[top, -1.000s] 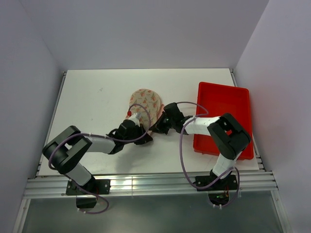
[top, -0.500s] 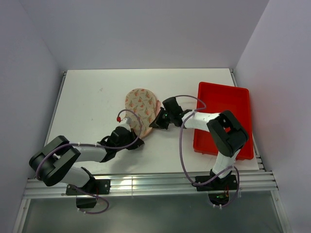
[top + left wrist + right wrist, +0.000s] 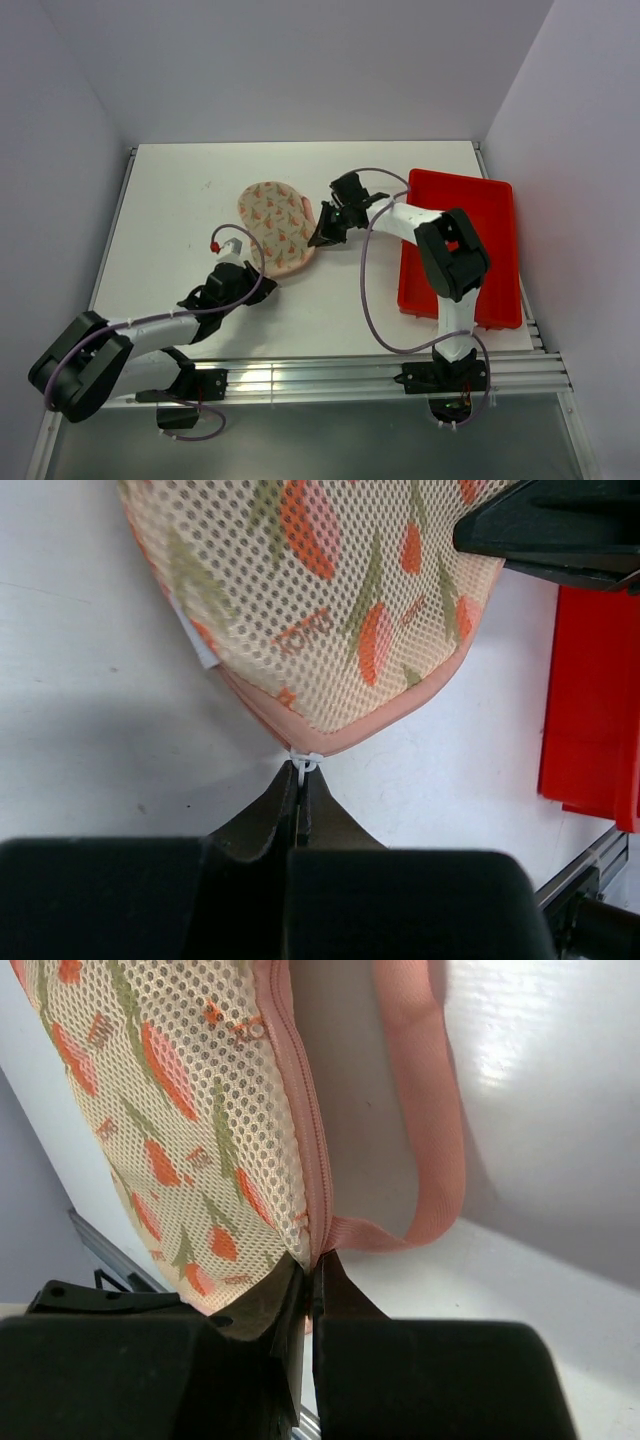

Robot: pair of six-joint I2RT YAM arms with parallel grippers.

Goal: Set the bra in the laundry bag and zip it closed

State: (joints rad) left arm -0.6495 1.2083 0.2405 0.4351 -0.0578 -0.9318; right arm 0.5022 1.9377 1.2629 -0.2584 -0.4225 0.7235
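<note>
The laundry bag (image 3: 277,225) lies folded shut as one beige dome with orange-red print on the white table. My left gripper (image 3: 268,284) is at its near edge. In the left wrist view the jaws (image 3: 300,780) are shut on the small white zipper pull (image 3: 303,761) at the pink rim. My right gripper (image 3: 320,236) is at the bag's right edge. In the right wrist view it (image 3: 315,1265) is shut on the rim where the pink loop strap (image 3: 430,1110) joins. The bra is not in view.
A red plastic tray (image 3: 490,230) stands at the right of the table, and its edge shows in the left wrist view (image 3: 590,700). The right arm reaches across the tray's left rim. Grey walls enclose the table on three sides.
The bag has slid left. My left gripper has drawn back to the left with the zipper pull. My right gripper has moved slightly farther back, staying on the rim.
</note>
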